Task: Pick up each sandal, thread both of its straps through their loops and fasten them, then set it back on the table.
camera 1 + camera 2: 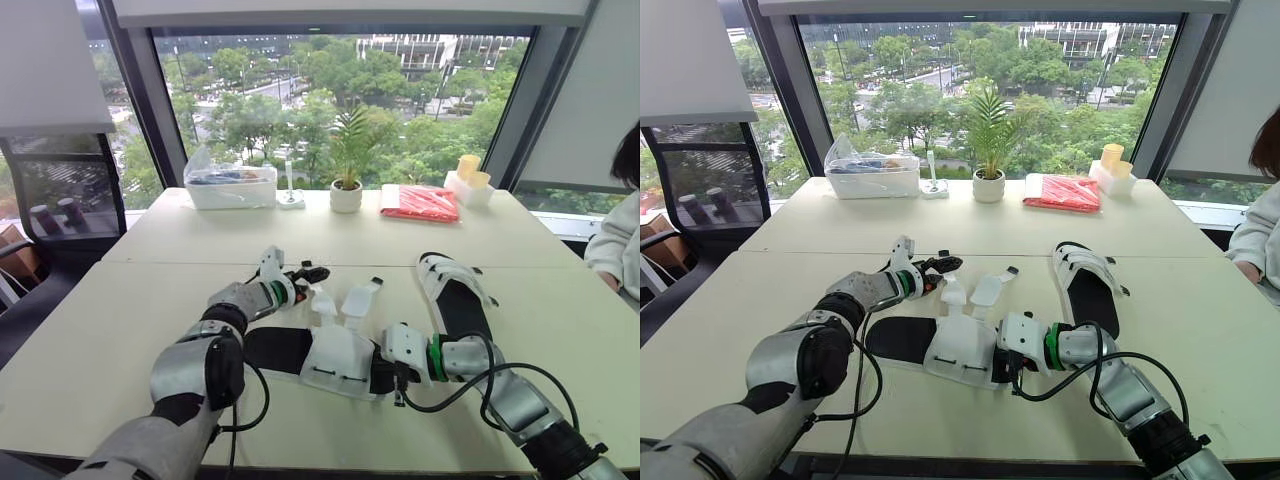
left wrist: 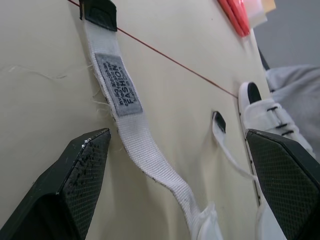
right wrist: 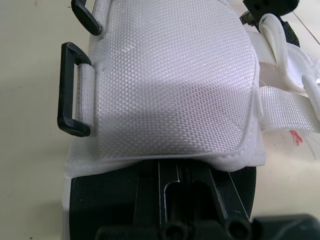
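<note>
A sandal with a black sole and white upper (image 1: 335, 362) lies across the table in front of me, its two white straps (image 1: 358, 298) loose and spread on the tabletop. My left gripper (image 1: 308, 273) is open and low over the table, with the strap bearing a grey label (image 2: 120, 85) lying between its fingers (image 2: 75, 180). My right gripper (image 1: 393, 368) is shut on the sandal's right end, just behind the woven upper (image 3: 170, 85) and its black loops (image 3: 70, 90). A second sandal (image 1: 455, 295) lies to the right with its straps across it.
Along the window edge stand a clear plastic box (image 1: 230, 186), a small potted plant (image 1: 346, 192), a red packet (image 1: 420, 202) and yellow items (image 1: 468, 178). A person's sleeve (image 1: 615, 245) shows at the table's right edge. A black chair (image 1: 60, 200) stands at the left.
</note>
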Action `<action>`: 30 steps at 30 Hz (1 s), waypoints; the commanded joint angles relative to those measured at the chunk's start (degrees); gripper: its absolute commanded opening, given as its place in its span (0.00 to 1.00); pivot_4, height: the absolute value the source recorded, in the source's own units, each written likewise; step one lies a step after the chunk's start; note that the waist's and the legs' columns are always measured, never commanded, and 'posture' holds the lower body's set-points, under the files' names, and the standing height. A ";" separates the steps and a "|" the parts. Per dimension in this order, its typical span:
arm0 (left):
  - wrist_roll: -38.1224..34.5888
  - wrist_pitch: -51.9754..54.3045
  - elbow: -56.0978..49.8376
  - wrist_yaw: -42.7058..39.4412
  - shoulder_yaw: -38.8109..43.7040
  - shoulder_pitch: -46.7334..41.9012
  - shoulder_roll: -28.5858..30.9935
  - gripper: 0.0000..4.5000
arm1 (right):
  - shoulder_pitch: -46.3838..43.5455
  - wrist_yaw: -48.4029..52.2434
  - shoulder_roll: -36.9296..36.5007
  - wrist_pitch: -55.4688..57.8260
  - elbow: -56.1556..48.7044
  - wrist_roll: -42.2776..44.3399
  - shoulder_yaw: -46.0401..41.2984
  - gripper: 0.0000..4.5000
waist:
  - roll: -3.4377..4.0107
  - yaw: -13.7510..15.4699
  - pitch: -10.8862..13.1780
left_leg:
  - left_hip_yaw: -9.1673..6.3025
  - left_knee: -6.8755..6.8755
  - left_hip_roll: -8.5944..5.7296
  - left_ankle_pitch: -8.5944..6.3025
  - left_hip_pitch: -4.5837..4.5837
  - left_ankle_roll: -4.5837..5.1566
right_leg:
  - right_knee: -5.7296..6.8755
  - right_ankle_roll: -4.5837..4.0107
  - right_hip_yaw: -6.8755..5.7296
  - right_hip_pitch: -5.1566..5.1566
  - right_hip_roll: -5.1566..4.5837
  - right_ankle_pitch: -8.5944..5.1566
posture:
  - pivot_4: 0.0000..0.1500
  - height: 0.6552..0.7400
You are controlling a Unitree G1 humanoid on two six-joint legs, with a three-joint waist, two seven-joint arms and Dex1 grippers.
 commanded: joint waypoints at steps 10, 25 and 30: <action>-2.68 -2.99 0.43 3.23 3.93 1.04 -1.04 0.01 | 1.57 -0.76 -0.14 2.53 1.29 -3.26 0.87 0.00 | 0.00 -0.01 0.00 | 0.00 -0.03 0.00 0.00 0.01 -0.01 | 0.00 0.00 0.00 -0.01 0.00 0.00 | 1.00 0.97; 2.35 -1.49 -6.90 -33.23 -9.22 -0.05 4.38 0.01 | 0.81 -0.70 0.19 0.86 3.07 -4.05 1.29 0.00 | 0.00 -0.14 0.00 | 0.01 -0.05 -0.01 0.00 0.01 -0.01 | -0.02 0.00 -0.01 0.00 0.01 0.00 | 1.00 0.97; 1.36 -4.44 -22.76 -46.91 -15.48 6.06 5.35 0.01 | 0.51 -0.51 0.18 0.20 3.55 -4.18 1.48 0.00 | 0.01 -0.18 -0.01 | 0.01 -0.05 0.01 0.00 0.01 -0.01 | -0.04 0.00 0.00 0.02 0.01 0.00 | 1.00 0.97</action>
